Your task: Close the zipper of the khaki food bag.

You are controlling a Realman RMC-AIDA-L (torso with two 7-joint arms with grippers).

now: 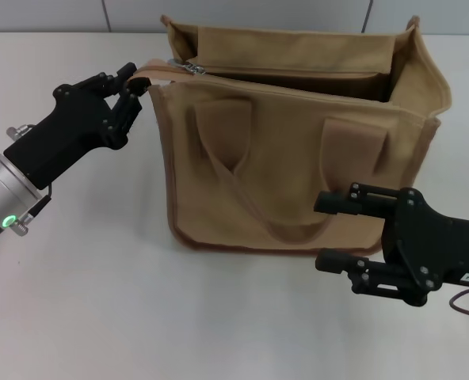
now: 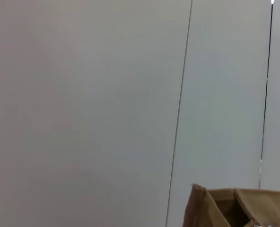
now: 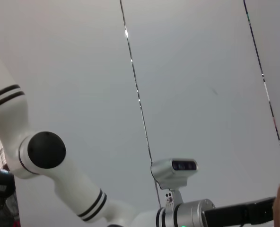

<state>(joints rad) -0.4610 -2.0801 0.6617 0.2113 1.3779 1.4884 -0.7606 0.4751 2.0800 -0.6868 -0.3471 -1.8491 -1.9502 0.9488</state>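
The khaki food bag (image 1: 298, 150) stands upright mid-table with its top gaping open. One handle hangs down the front face. The zipper (image 1: 219, 73) runs along the near top edge, and its small silver pull (image 1: 193, 69) sits near the bag's left corner. My left gripper (image 1: 131, 85) is at that corner, closing on the tan fabric end of the zipper tape (image 1: 149, 72). My right gripper (image 1: 331, 231) hovers open in front of the bag's lower right corner and holds nothing. A corner of the bag (image 2: 220, 205) shows in the left wrist view.
The white tabletop (image 1: 100, 301) extends in front of and to the left of the bag. A grey panelled wall (image 2: 107, 94) rises behind. The right wrist view shows the robot's white arm (image 3: 50, 170) and the left arm's wrist (image 3: 192, 213).
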